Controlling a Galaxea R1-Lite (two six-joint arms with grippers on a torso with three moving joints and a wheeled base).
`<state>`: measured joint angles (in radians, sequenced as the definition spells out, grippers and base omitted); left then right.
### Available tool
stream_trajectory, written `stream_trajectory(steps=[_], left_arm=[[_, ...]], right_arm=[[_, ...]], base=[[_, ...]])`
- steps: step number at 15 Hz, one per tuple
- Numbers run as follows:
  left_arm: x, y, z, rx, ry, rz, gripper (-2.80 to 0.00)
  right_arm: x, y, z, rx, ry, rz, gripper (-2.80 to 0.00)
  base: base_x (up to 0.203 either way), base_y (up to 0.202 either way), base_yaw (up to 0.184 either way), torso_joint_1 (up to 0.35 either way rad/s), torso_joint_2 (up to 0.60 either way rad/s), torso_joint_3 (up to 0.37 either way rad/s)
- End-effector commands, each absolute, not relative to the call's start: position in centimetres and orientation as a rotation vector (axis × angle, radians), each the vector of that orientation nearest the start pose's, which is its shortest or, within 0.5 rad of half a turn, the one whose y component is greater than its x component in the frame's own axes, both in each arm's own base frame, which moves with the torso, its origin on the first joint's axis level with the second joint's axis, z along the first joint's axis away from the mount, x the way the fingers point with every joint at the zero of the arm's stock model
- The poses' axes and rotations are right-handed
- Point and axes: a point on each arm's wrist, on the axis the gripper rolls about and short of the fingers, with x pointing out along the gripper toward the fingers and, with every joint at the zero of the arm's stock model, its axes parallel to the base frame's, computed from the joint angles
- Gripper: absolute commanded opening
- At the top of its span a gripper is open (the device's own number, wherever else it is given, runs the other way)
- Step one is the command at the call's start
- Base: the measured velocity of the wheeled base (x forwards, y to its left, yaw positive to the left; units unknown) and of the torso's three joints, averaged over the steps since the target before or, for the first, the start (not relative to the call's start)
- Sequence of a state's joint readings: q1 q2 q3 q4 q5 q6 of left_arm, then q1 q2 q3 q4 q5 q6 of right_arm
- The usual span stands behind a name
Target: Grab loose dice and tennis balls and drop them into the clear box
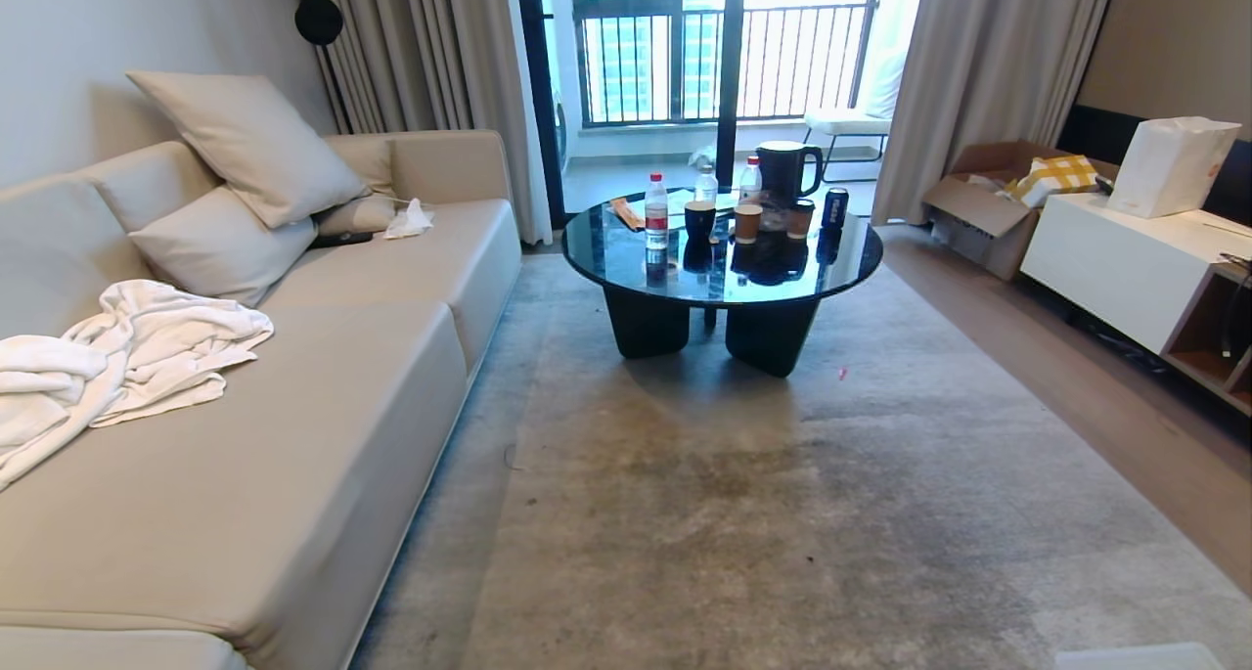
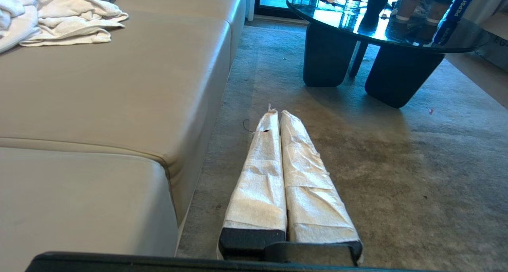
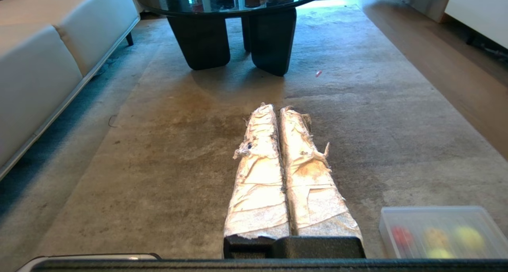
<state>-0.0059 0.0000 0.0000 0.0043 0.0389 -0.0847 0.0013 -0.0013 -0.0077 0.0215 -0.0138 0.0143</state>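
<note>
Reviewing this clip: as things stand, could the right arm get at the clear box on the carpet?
Probably yes: the clear box sits on open carpet beside the right gripper, nothing between them, though its jaws are shut.

right claw (image 3: 279, 109) closed, empty | over carpet (image 3: 158, 153) | clear box (image 3: 440, 231) beside

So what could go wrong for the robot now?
1. The clear box sits low on the rug beside the right hand, barely inside the head view; the robot could bump it while turning.
2. Blurry coloured shapes show through the box wall, but I cannot tell which toys they are, so the robot may miscount.
3. The round table ahead holds cups and bottles; driving into it could spill them.
</note>
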Motion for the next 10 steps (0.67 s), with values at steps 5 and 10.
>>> stream_trajectory(steps=[5,10], left_arm=[[-2.28,0.09,7.52,-0.061,0.002,0.028,-2.8],[-2.28,0.09,7.52,-0.061,0.002,0.028,-2.8]], right_arm=[[-2.34,-0.03,7.54,0.014,0.014,-0.012,-2.8],[-2.34,-0.03,7.54,0.014,0.014,-0.012,-2.8]], base=[[-0.049,0.0,0.0,0.0,0.0,0.0],[-0.083,0.0,0.0,0.001,0.0,0.002]])
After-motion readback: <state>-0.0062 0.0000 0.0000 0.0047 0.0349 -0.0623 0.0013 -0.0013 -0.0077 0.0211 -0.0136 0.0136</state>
